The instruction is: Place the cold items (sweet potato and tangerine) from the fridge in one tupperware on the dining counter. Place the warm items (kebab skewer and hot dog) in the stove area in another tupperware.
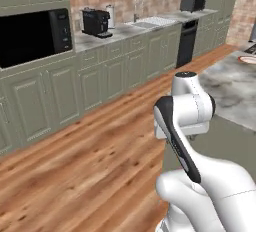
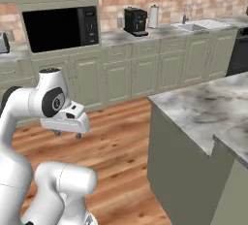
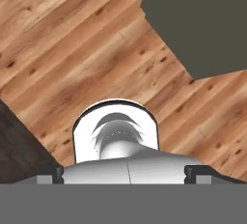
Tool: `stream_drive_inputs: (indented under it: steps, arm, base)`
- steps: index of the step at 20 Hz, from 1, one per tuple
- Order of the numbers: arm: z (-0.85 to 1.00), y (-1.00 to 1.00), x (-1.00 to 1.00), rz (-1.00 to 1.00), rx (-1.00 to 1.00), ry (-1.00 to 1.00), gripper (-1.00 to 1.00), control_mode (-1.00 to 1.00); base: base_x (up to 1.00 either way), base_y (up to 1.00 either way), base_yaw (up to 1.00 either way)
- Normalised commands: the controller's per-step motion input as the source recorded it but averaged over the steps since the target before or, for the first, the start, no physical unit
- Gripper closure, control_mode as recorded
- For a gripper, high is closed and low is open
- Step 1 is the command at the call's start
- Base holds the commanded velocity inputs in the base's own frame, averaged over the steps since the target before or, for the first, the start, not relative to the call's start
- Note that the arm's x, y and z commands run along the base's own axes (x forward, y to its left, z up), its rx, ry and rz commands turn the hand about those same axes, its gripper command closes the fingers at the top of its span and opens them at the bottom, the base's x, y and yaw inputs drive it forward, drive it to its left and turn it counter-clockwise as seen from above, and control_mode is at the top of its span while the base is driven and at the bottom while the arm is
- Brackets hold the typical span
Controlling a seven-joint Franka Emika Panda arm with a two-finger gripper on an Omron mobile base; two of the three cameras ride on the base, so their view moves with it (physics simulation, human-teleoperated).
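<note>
Left base view looks forward from behind the arm, over the wooden floor [image 1: 75, 171] toward the microwave [image 1: 32, 36] at upper left. Right base view shares that microwave [image 2: 60, 27], with the dining counter [image 2: 203, 105] close at right. Hand view faces straight down at the floor [image 3: 72, 49], near.

The floor [image 1: 90, 166] was warm, knotty wood planks with a soft sheen. The dining counter [image 2: 208, 107] had a smooth grey-white marbled top. The microwave [image 2: 60, 27] door was glossy black.
</note>
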Motion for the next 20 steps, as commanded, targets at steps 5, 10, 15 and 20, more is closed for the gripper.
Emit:
stream_drive_inputs:
  steps: [5, 10, 15, 20]
  arm:
    - [0.0, 0.0, 0.0, 0.0, 0.0, 0.0, -1.0, 1.0]
    - [0.0, 0.0, 0.0, 0.0, 0.0, 0.0, -1.0, 1.0]
    - [0.0, 0.0, 0.0, 0.0, 0.0, 0.0, -1.0, 1.0]
    - [0.0, 0.0, 0.0, 0.0, 0.0, 0.0, -1.0, 1.0]
  base:
    - [0.95, 0.81, -0.37]
    - [1.0, 0.72, -0.23]
    - [1.0, 0.59, -0.16]
    - [1.0, 0.25, -0.2]
